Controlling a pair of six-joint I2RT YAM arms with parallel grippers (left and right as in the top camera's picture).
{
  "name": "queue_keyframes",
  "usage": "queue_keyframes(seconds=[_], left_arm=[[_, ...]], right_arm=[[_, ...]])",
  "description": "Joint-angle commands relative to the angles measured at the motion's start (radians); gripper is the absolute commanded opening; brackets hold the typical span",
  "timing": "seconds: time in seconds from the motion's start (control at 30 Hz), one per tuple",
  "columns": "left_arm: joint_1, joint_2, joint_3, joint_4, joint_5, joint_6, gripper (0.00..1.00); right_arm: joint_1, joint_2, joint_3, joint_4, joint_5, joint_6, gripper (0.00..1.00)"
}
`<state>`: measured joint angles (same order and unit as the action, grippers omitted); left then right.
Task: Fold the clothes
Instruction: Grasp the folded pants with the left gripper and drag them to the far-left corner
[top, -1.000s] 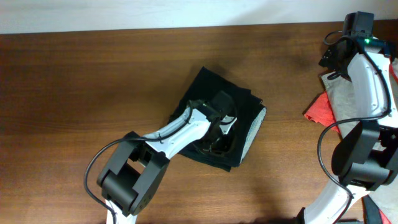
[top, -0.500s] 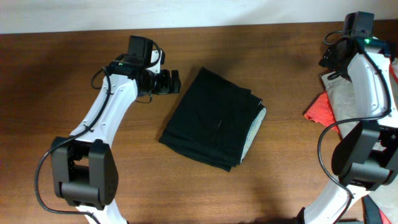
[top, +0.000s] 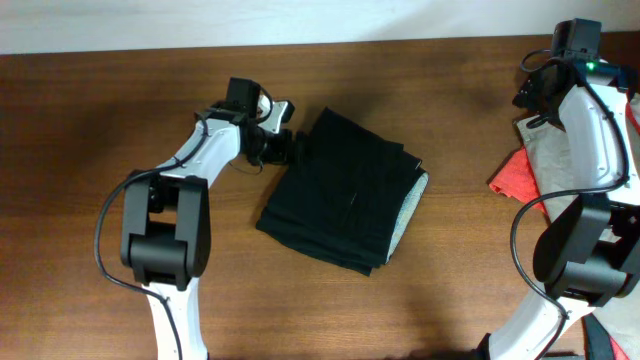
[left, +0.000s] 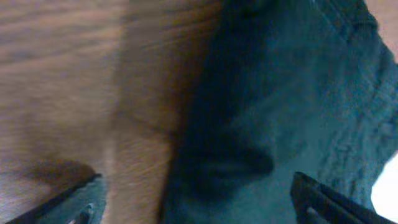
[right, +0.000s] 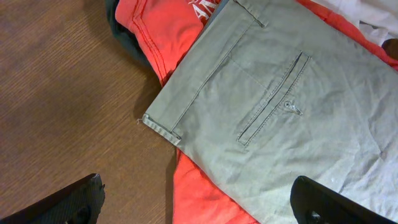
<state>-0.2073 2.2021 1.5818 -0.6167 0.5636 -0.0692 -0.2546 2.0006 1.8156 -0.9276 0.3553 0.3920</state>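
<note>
The black garment of the clothes lies folded into a tilted rectangle in the middle of the table, with a pale lining showing at its right edge. My left gripper sits open at its upper left edge. In the left wrist view the dark cloth fills the right half and nothing is held between the open gripper. My right gripper hovers open at the far right above the khaki-grey trousers and the red garment.
The pile of khaki trousers and red cloth lies at the right table edge, under the right arm. Bare brown wood stretches left of the black garment and along the front.
The left gripper left the middle of the black garment, opened and swung out to the left. It now stands close to the garment's upper left edge. The right arm is unmoved.
</note>
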Motion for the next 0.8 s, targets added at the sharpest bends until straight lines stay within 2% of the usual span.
queue_keyframes(seconds=[0.0,0.07,0.17,0.2,0.23,0.27,0.37,0.47,0.5,0.53,0.63,0.67,0.77], left_arm=[[-0.009,0.062,-0.002,-0.018,0.095,0.011,0.80],[-0.008,0.074,-0.002,-0.031,0.095,0.011,0.43],[-0.007,0.075,-0.003,-0.017,0.095,0.010,0.18],[0.002,0.075,-0.003,-0.004,0.082,0.010,0.04],[0.011,0.075,-0.002,-0.001,0.062,0.002,0.01],[0.023,0.075,0.003,-0.001,0.028,-0.023,0.01],[0.134,0.074,0.031,-0.002,-0.130,-0.229,0.01],[0.302,0.074,0.079,0.000,-0.161,-0.321,0.01],[0.414,0.074,0.106,0.000,-0.214,-0.399,0.01],[0.459,0.074,0.112,0.006,-0.238,-0.429,0.01],[0.693,0.074,0.115,0.050,-0.406,-0.578,0.11],[0.756,0.074,0.115,0.058,-0.442,-0.613,0.11],[0.906,0.074,0.115,0.071,-0.432,-0.620,0.11]], right_arm=[[-0.002,-0.008,0.006,0.000,0.019,0.005,0.99],[-0.002,-0.008,0.006,0.000,0.019,0.005,0.99],[-0.002,-0.008,0.006,0.000,0.019,0.005,0.99],[-0.002,-0.008,0.006,0.000,0.019,0.005,0.99],[-0.002,-0.008,0.006,0.000,0.019,0.005,0.99],[-0.002,-0.008,0.006,0.000,0.019,0.005,0.99],[-0.002,-0.008,0.006,0.000,0.019,0.005,0.99],[-0.002,-0.008,0.006,0.000,0.019,0.005,0.99],[-0.002,-0.008,0.006,0.000,0.019,0.005,0.99],[-0.002,-0.008,0.006,0.000,0.019,0.005,0.99],[-0.002,-0.008,0.006,0.000,0.019,0.005,0.99],[-0.002,-0.008,0.006,0.000,0.019,0.005,0.99],[-0.002,-0.008,0.006,0.000,0.019,0.005,0.99]])
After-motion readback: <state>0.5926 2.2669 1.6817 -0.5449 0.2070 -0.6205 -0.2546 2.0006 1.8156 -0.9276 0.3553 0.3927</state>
